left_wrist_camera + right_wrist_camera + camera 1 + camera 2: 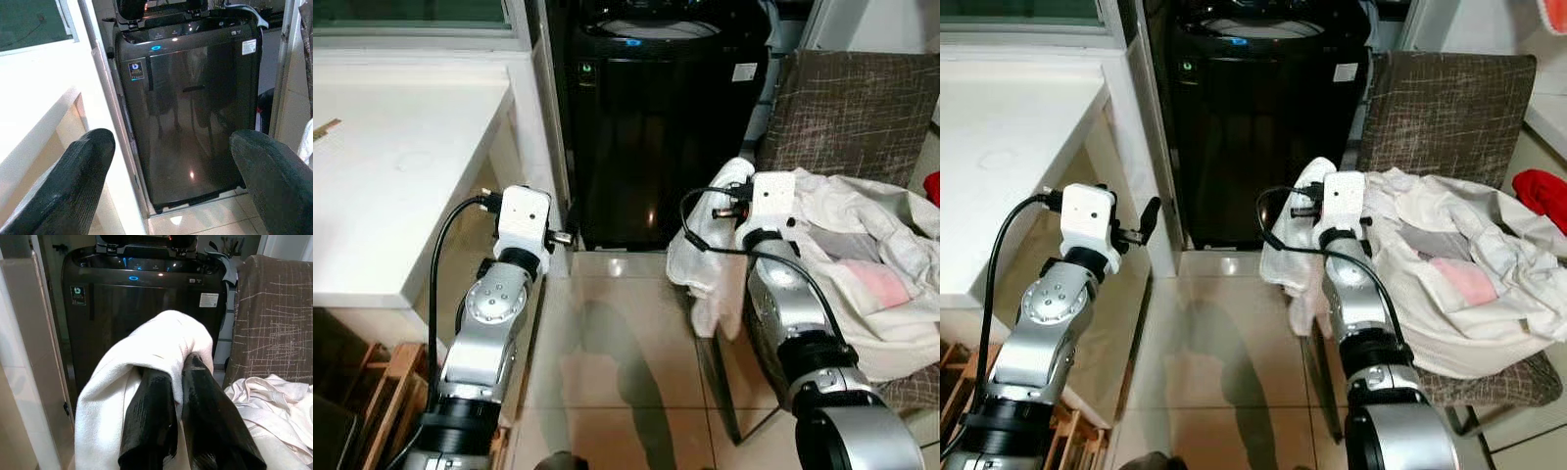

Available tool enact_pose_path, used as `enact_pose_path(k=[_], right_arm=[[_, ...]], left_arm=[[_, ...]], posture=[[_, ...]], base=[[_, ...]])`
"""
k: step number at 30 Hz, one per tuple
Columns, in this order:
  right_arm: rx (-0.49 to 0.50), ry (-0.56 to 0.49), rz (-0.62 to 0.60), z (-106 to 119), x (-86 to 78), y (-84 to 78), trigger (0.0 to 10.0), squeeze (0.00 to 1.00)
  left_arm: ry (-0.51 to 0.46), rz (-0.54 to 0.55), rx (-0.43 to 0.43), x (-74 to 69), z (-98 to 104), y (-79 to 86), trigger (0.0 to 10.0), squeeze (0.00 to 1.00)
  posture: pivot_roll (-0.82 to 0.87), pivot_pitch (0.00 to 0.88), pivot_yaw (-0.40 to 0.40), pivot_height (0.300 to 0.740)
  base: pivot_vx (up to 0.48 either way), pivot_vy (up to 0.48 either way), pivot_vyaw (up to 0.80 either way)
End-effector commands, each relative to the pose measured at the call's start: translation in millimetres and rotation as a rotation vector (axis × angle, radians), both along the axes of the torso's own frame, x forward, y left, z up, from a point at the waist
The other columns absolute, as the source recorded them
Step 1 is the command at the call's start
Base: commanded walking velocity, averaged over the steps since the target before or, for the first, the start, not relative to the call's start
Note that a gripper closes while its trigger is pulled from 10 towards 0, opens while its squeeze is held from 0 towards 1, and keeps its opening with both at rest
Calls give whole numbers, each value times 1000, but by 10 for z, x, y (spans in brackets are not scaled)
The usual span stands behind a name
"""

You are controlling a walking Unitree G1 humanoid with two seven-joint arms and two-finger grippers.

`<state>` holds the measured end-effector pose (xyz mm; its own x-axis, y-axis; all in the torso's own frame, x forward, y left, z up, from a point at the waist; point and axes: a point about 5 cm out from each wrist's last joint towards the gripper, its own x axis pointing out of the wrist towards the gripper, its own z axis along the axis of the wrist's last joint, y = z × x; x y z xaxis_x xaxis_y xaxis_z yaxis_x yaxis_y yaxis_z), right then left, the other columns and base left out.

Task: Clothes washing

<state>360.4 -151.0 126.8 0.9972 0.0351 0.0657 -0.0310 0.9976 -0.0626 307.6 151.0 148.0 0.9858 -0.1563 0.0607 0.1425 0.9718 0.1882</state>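
Right gripper (178,367): black fingers pressed close together, pinching a fold of the thick white terry towel (146,357); the cloth bunches over the fingertips and hangs down beside them.
Left gripper (171,161): fingers spread wide apart, nothing between them, held in the air facing the front of the machine.
Towel position: lifted at the front left edge of the chair, draped down over that edge toward the floor, in front of the washer's right side.
Tall black glossy top-loading washing machine (661,117): stands straight ahead between the white counter (396,166) and the chair, panel lights lit blue and green, lid raised at the back.
Brown woven-pattern upholstered chair (1449,108): on the robot's right, its seat heaped with white crumpled laundry (1459,264) with a pink patch showing.
Beige glossy tiled floor (617,333): reflects the machine and carries the robot's shadow.
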Motion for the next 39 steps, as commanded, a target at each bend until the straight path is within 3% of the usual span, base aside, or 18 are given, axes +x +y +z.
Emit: enact_pose_path(k=[1, 12, 20, 28, 32, 39], right_arm=[[-14, -31, 12, 81, 14, 15, 0, 0], [-17, -37, 14, 109, 38, 15, 0, 0], [-32, -20, -17, 88, 49, -20, 0, 0], [-51, -10, -35, 79, 59, -71, 0, 0], [-50, -10, -40, 84, 65, -76, 0, 0], [-53, -7, -38, 74, 64, -73, 0, 0]], left_arm=[[-21, 3, 0, 19, 48, 11, 10000, 0], [-40, -10, 6, 23, 73, 5, 10000, 0], [-57, -35, 23, 14, 89, -19, 10000, 0], [-57, -50, 55, 24, 79, -42, 10000, 0], [-66, -67, 122, 26, 74, -82, 10000, 0], [-42, -61, 73, 45, 57, -73, 10000, 0]], posture=[[-58, 0, -10, 740], [-51, 0, -13, 740], [-48, 0, -15, 740], [-54, 0, -11, 740], [-54, 0, -11, 740], [-63, 0, -5, 740]], base=[[349, 330, 0], [369, 305, 0], [457, 0, 0], [472, 0, -534], [274, -388, 0], [120, -341, 0]])
